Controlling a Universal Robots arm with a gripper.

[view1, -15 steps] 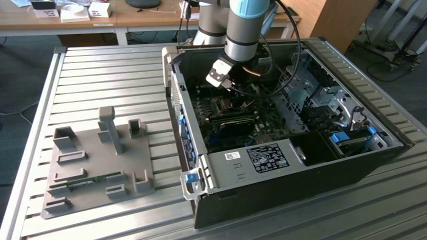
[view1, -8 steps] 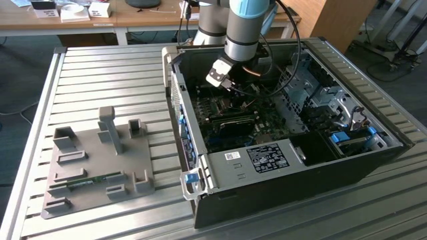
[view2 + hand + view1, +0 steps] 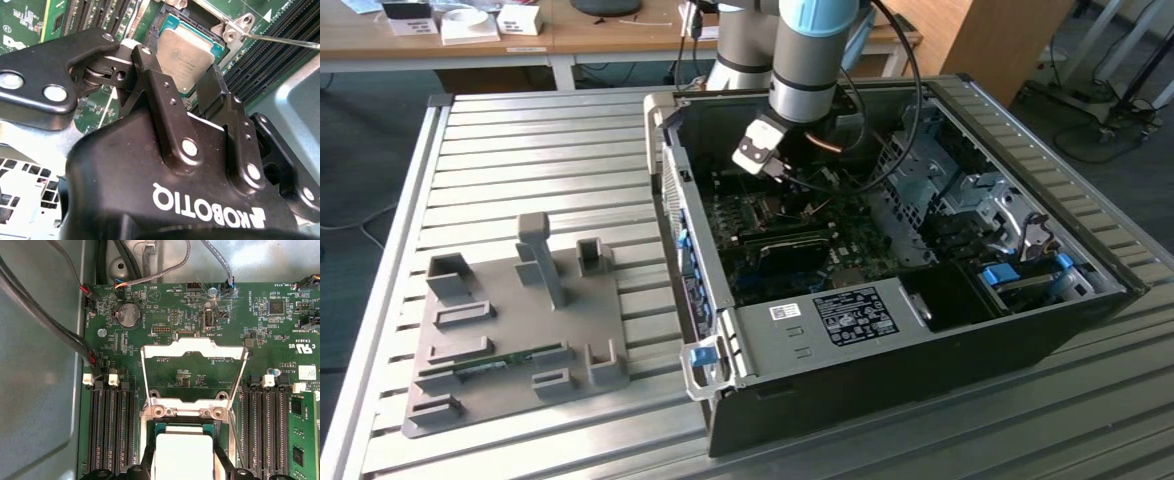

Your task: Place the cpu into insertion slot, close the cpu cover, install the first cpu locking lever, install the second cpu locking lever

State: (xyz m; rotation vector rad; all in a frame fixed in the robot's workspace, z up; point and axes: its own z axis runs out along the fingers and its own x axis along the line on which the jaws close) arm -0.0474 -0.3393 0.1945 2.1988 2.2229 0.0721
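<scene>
Silver-grey cpu [image 3: 184, 452] sits at the insertion slot [image 3: 186, 415] on the green motherboard [image 3: 165, 305]; I cannot tell whether it is fully seated. My tool [image 3: 177, 65] is closed on the cpu, black fingers [image 3: 150, 70] against two opposite edges. The cpu cover [image 3: 194, 346] stands open, lying back over the board beyond the slot, its hinge edge just beside the cpu. Exterior view: my arm [image 3: 803, 60] reaches down into the open computer case [image 3: 854, 340], which lies on the slatted metal surface [image 3: 534, 160].

The exterior view looks down on the whole computer case [image 3: 894, 390]; both wrist views sit close above the cpu [image 3: 186, 52] [image 3: 184, 455].
</scene>
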